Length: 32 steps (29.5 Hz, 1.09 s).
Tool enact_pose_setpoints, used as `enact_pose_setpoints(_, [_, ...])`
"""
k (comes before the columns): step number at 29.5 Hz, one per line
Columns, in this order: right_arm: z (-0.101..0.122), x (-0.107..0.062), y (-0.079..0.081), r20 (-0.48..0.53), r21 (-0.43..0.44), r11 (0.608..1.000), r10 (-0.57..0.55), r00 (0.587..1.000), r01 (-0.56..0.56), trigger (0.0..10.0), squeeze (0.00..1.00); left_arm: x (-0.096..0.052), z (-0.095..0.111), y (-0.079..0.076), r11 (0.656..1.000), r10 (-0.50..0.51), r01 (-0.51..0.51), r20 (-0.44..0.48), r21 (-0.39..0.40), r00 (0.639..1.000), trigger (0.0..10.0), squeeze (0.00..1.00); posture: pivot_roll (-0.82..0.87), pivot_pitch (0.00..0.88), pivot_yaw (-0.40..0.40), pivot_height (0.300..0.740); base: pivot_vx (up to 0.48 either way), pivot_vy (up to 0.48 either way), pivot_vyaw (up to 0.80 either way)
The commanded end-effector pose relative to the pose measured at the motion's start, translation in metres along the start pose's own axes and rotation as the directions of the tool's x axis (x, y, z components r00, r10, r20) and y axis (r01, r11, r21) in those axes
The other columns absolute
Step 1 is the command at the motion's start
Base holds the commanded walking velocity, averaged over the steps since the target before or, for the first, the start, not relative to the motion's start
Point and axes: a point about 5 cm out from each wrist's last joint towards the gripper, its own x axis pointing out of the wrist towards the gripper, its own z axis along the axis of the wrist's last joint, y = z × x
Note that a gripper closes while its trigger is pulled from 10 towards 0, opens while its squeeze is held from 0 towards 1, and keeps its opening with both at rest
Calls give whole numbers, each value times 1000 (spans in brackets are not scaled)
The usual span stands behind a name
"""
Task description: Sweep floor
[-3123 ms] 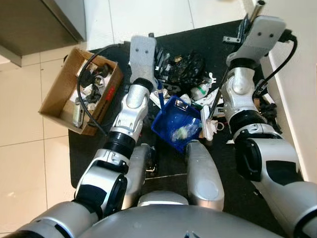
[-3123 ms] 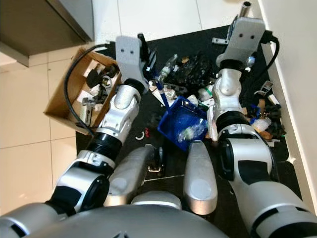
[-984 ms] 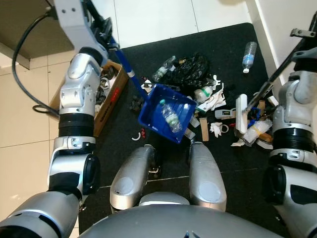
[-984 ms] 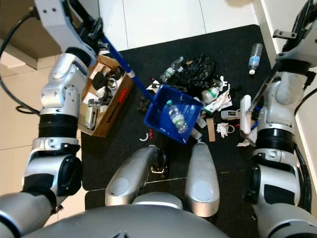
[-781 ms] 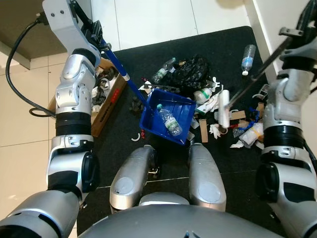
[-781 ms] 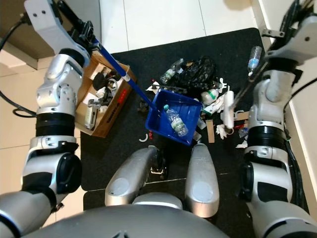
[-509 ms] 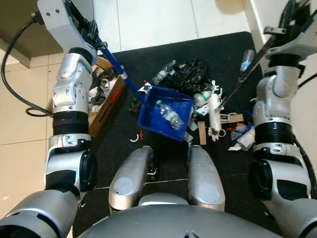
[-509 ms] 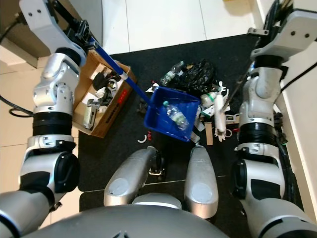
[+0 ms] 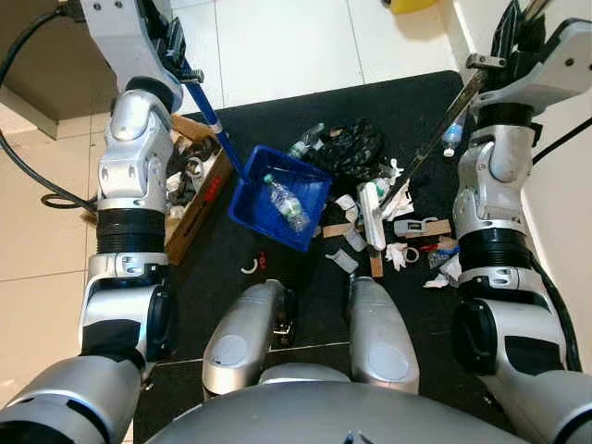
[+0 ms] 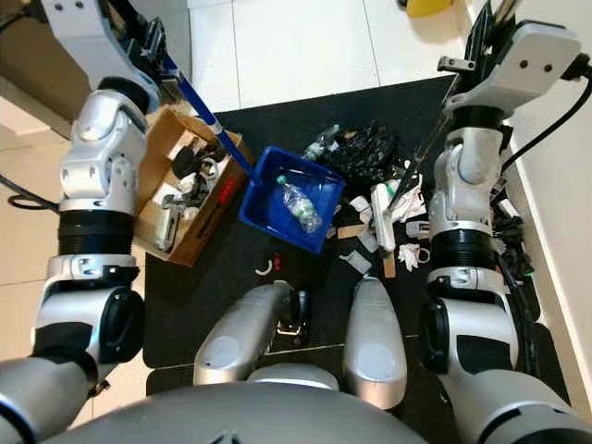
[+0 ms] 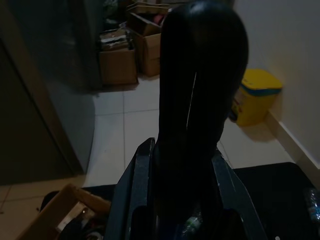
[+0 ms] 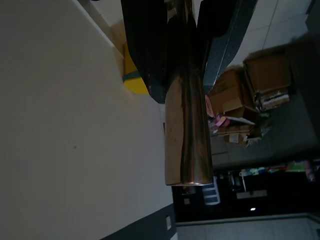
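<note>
While my left gripper [image 9: 176,51] clamps the blue plastic long-handled dustpan [image 9: 280,196] at frame centre and my right gripper [image 10: 481,42] grips the metal-poled broom [image 10: 383,205], I fear the clear bottle [image 9: 285,205] rolling out if it tilts

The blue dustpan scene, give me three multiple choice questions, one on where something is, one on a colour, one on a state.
1. Where does the cardboard box sit?
A. on the robot's left of the blue dustpan
B. on its right
C. inside it

2. What colour is the mat?
A. white
B. black
C. green

3. What is in the dustpan?
A. nothing
B. a shoe
C. a clear plastic bottle

Answers: 1 A, the box lies at the mat's left edge beside the dustpan. 2 B, the trash lies on a black mat over pale tiles. 3 C, a bottle lies on the dustpan's blue floor.
</note>
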Motion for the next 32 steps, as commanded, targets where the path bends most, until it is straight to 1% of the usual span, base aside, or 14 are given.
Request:
enact_pose_setpoints(1, [-1,-1,2,-4,8,1000,-6,1000,6,10000,0,-2,9,4,999,8,-9,53,32,999,10000,0,78,68,108,740,0,0,0])
enact_pose_setpoints(6, [-2,-1,3,-8,13,1000,-20,1000,20,10000,0,-3,11,-2,999,-6,4,68,41,998,10000,0,82,66,108,740,0,0,0])
enact_pose_setpoints(10, [-3,0,2,-10,11,1000,-21,1000,21,10000,0,-2,13,-2,999,-13,8,80,52,997,10000,0,84,64,109,740,0,0,0])
enact_pose_setpoints(16, [-3,0,3,-10,12,1000,-22,1000,22,10000,0,-1,17,-3,999,-16,12,92,49,996,10000,0,86,58,110,740,0,0,0])
enact_pose_setpoints(28, [-4,1,3,-14,9,1000,-19,1000,19,10000,0,-1,17,-4,998,-24,19,94,58,995,10000,0,85,57,111,740,0,0,0])
enact_pose_setpoints(32, [-5,1,4,-15,9,1000,-21,1000,21,10000,0,0,17,-4,998,-22,16,97,60,995,10000,0,87,57,112,740,0,323,0])
